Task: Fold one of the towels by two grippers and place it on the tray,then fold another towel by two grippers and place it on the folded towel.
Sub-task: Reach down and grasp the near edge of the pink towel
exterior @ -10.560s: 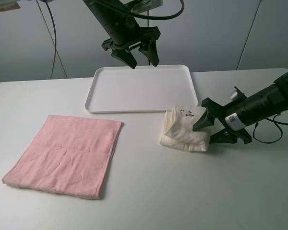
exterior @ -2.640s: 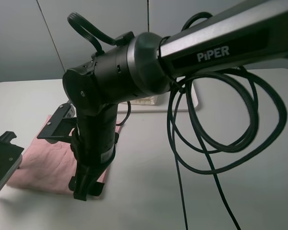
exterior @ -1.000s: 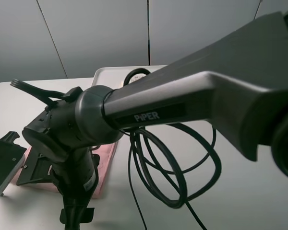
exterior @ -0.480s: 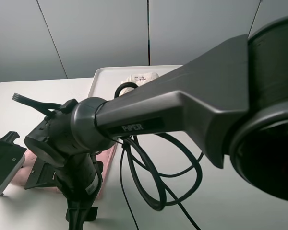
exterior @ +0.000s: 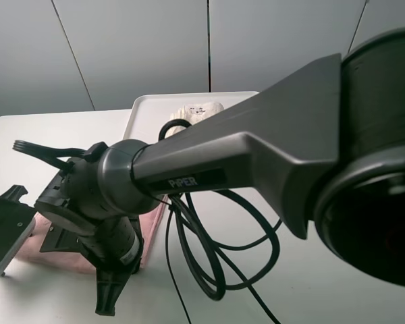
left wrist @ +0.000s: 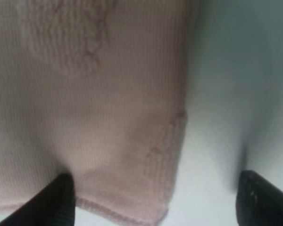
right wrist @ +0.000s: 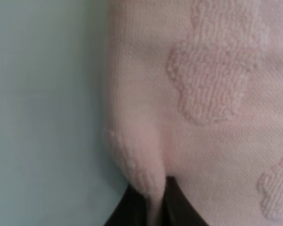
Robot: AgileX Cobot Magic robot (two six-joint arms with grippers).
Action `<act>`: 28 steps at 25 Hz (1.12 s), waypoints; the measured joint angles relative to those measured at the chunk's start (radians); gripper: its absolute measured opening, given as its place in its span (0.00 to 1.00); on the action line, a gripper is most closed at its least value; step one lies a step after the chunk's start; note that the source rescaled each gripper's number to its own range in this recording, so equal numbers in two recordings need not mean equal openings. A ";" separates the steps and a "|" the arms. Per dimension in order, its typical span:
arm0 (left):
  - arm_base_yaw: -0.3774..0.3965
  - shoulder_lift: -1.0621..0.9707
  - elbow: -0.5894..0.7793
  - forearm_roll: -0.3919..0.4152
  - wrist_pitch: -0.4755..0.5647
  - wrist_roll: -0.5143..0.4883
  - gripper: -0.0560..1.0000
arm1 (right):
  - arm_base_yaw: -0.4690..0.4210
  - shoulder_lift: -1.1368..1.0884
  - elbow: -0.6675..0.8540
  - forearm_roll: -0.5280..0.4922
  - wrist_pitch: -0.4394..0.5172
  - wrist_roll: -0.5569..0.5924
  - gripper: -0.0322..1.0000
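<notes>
**A:** Heads up, your right arm fills most of the high view. It's close enough that you can read "PiPER" in white on the black link. That's the only writing I can read anywhere. A black cable loops down under it.

**B:** Yep, no other labels that I can read either. Your cream towel sits bundled up on the tray, toward its far side.

**A:** And your pink towel lies on the white table, on the camera side of the tray and off its left end. The arm hides most of it.

**B:** Your right gripper is down at the towel edge farthest from the tray. On the wrist cam its jaws are squeezed together, with a little ridge of pink terry pinched between them. So you've got cloth there.

**A:** Your left gripper is at that same far-from-tray edge, and it's spread wide with nothing in it. One of its fingers is over the pink corner and the other is over bare table. It's too blurry to say whether either one touches down.
</notes>
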 joint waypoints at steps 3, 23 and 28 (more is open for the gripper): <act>0.000 0.000 0.000 -0.004 -0.002 0.000 0.91 | 0.002 0.002 0.000 -0.002 0.000 0.004 0.04; 0.000 -0.005 0.059 0.017 -0.177 0.064 0.10 | 0.002 0.002 0.000 -0.002 -0.004 0.004 0.04; 0.000 -0.024 0.068 0.020 -0.186 0.069 0.09 | 0.002 0.002 0.000 0.000 -0.004 0.004 0.04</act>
